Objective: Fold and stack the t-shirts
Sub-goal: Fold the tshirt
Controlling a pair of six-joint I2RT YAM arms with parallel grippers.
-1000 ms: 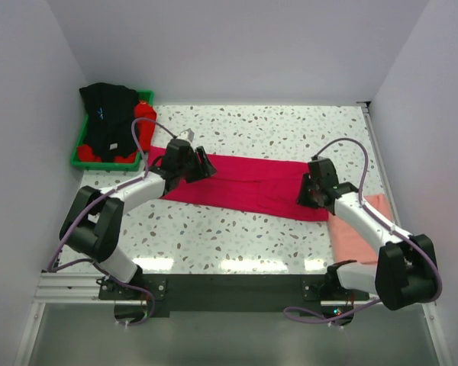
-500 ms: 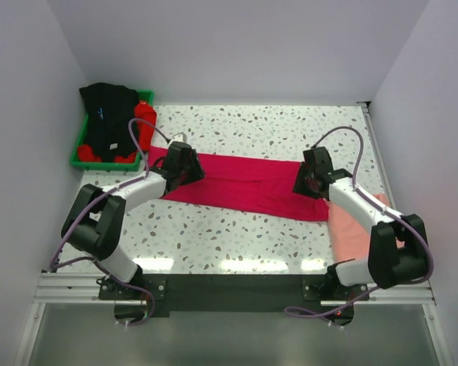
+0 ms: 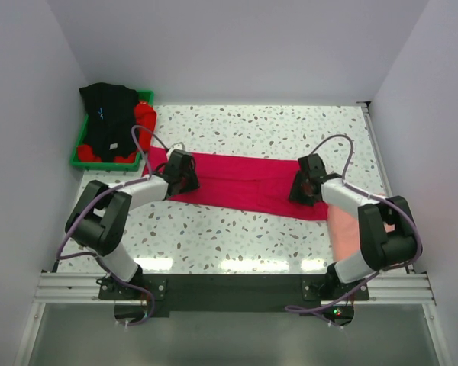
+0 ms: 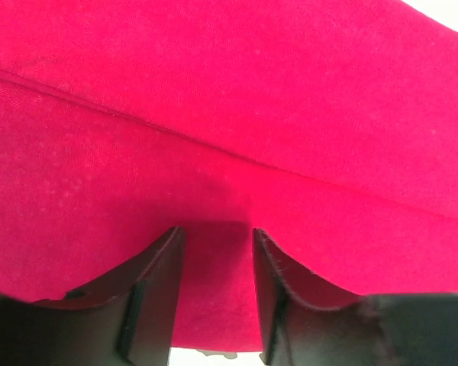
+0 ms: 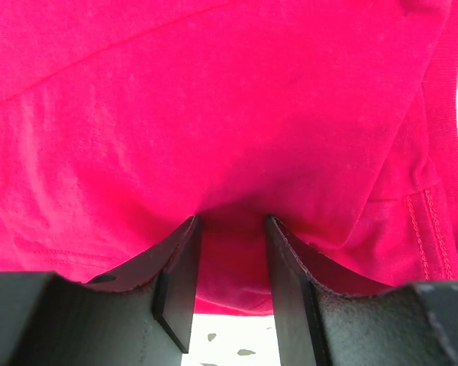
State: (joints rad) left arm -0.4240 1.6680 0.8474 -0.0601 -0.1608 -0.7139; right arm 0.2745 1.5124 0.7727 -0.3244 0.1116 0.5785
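Far left, green tray (image 3: 107,165) holds black shirt (image 3: 107,114) atop red shirt (image 3: 144,120); both jaws are part open over crimson shirt (image 3: 240,183).

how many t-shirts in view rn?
4. One crimson shirt spread mid-table; salmon-pink shirt near the right edge; black shirt on the green tray, far left; bright red shirt beneath it. Others may be hidden there.

Table (image 3: 252,130): white top with dark speckles, terrazzo pattern. Plain pale back wall (image 3: 237,46), left wall (image 3: 23,130) and right wall (image 3: 435,130) enclose it. Bright glare runs along the near edge. Aluminium rail (image 3: 65,288) runs along the near edge.
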